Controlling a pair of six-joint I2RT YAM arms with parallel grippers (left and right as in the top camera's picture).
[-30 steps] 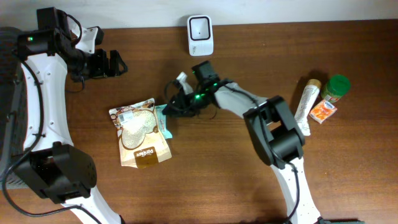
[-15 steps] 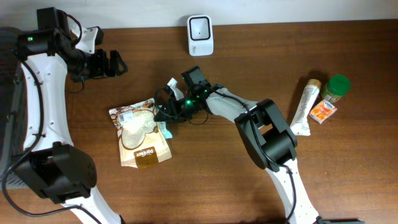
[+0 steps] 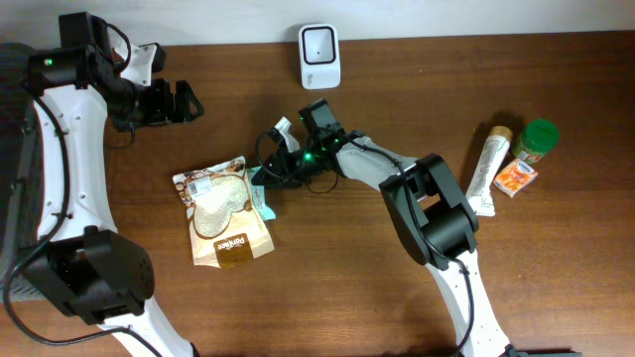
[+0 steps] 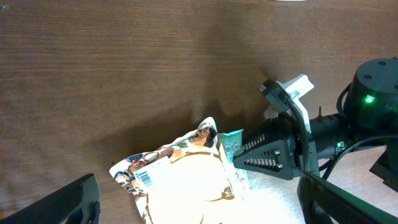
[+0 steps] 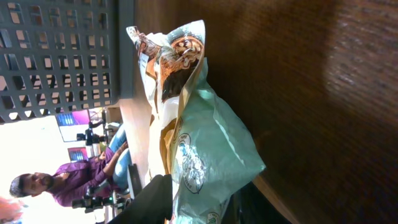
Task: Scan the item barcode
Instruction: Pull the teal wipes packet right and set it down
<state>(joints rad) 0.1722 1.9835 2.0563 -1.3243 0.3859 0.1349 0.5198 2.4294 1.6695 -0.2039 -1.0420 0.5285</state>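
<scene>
A brown snack bag point(image 3: 223, 210) lies flat left of centre, with a barcode point(image 4: 143, 176) near its top corner. A teal packet point(image 3: 262, 190) rests against the bag's right edge. My right gripper point(image 3: 268, 171) reaches in low from the right. In the right wrist view its jaws are closing around the teal packet point(image 5: 211, 149), with the brown bag point(image 5: 171, 68) behind it. My left gripper point(image 3: 181, 101) hovers open at the upper left, above the bag point(image 4: 186, 180), touching nothing. The white scanner point(image 3: 319, 55) stands at the back edge.
At the right side lie a white tube point(image 3: 486, 167), a green-capped jar point(image 3: 537, 140) and a small orange packet point(image 3: 514, 177). A dark mesh crate point(image 5: 62, 56) stands beyond the table's left edge.
My right gripper pushed left to the bag's edge, then drew slightly back to the right as its jaws narrowed on the teal packet. The left arm has not moved.
</scene>
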